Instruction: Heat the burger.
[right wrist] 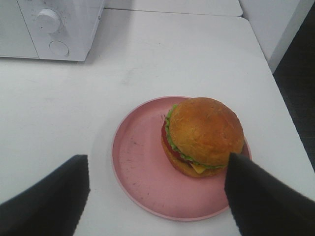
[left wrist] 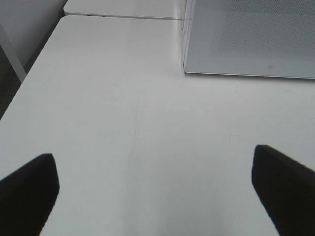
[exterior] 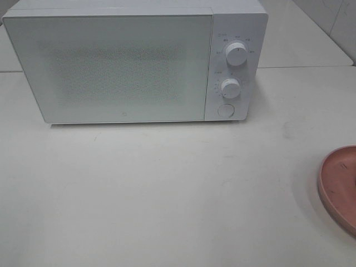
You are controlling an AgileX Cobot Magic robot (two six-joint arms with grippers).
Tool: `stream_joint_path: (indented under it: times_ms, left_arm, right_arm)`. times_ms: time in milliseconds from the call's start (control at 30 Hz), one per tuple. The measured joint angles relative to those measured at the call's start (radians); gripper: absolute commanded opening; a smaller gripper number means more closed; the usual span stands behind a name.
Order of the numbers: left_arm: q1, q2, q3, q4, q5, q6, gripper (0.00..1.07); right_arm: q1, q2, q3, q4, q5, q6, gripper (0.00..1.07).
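The burger [right wrist: 204, 135], with a tan-brown bun, green frill and dark filling, sits on a pink plate [right wrist: 138, 162] in the right wrist view. My right gripper [right wrist: 157, 196] hovers open above the plate's near side, one dark finger [right wrist: 49, 201] off the plate and the other finger [right wrist: 266, 201] beside the burger, nothing between them. In the exterior high view only an edge of the pink plate [exterior: 339, 186] shows at the right; the burger is out of frame there. My left gripper [left wrist: 155, 191] is open over bare table. The white microwave [exterior: 133, 61] stands at the back with its door shut.
The microwave has two knobs [exterior: 236, 54] and a round button [exterior: 225, 109] on its right panel. The white table [exterior: 167, 194] spreads in front of it. A table edge and dark floor [right wrist: 295, 73] lie beyond the plate. A second table [left wrist: 123, 7] abuts behind.
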Motion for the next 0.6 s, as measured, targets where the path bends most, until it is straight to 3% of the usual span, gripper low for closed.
stream_joint_path:
  times_ms: [600]
  left_arm:
    - [0.0,0.0,0.0,0.0,0.0,0.0,1.0]
  right_arm:
    - [0.0,0.0,0.0,0.0,0.0,0.0,0.76]
